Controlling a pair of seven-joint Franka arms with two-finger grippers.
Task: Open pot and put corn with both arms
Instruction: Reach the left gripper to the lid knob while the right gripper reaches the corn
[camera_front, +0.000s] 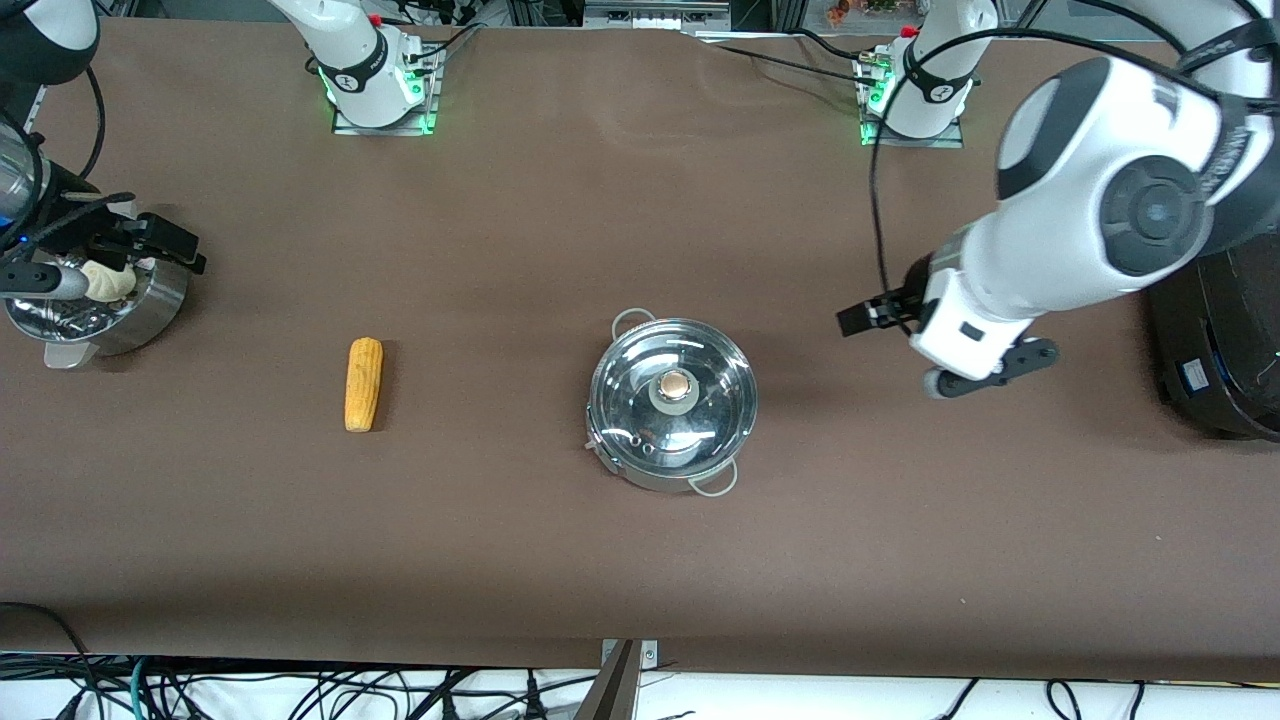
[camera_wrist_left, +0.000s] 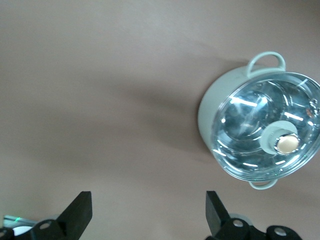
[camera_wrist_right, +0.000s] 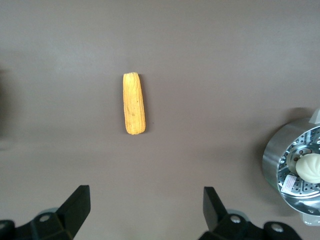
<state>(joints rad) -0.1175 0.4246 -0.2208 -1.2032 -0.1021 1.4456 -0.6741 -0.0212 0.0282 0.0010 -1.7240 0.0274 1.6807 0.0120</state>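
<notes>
The pot (camera_front: 672, 405) stands mid-table with its glass lid (camera_front: 673, 392) on; the corn (camera_front: 364, 384) lies beside it toward the right arm's end. The left gripper (camera_wrist_left: 148, 215) hangs spread beside the pot, the right gripper (camera_wrist_right: 146, 211) spread above the steamer pot (camera_front: 110, 305). Lid-lifting seems first: the left should centre over the knob (camera_front: 676, 384).

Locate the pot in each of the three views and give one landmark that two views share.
Front view: the pot stands mid-table, lid on, beside the corn, toward the left arm's end from it.
Left wrist view: the pot sits at the picture's right edge, lid on.
Right wrist view: not in it.
Shared landmark: the lid's tan knob.
</notes>
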